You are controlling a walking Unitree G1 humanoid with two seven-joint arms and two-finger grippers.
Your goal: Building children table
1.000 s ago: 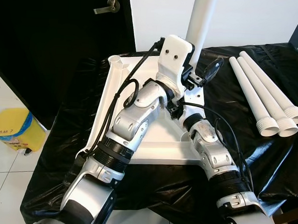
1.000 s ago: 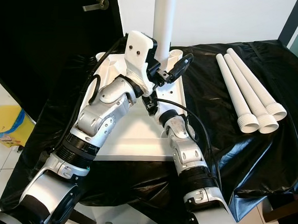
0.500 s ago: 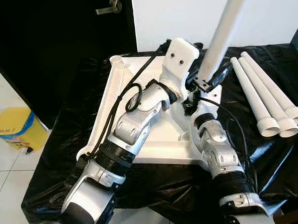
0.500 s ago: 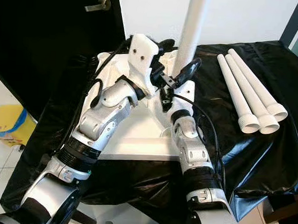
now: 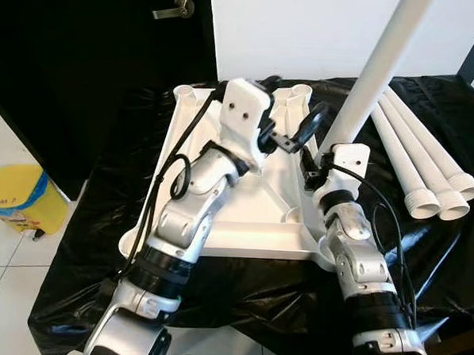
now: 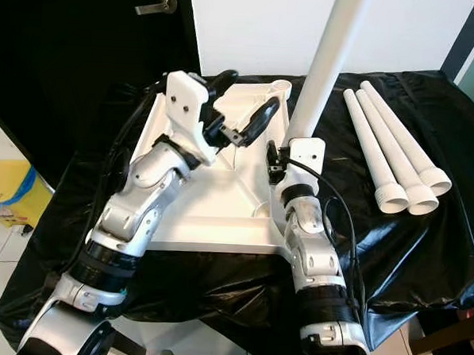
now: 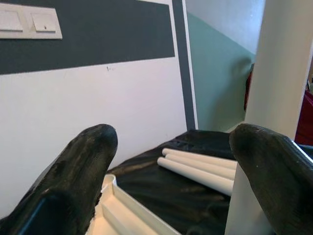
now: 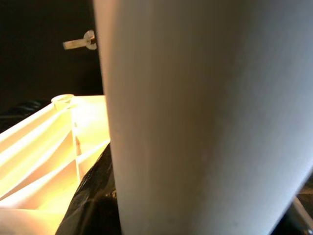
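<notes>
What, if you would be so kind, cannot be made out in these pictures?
- Top of the held table leg: cut off by the eye views' upper edge.
- Right gripper's fingers: hidden behind that leg.
- Far ends of the three spare legs: hidden behind the same leg.

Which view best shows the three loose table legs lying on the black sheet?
The right eye view: all three loose table legs lie whole, side by side on the black sheet. The left eye view has their far ends partly hidden behind the held leg. The left wrist view catches them small, far off, partly cut off.
</notes>
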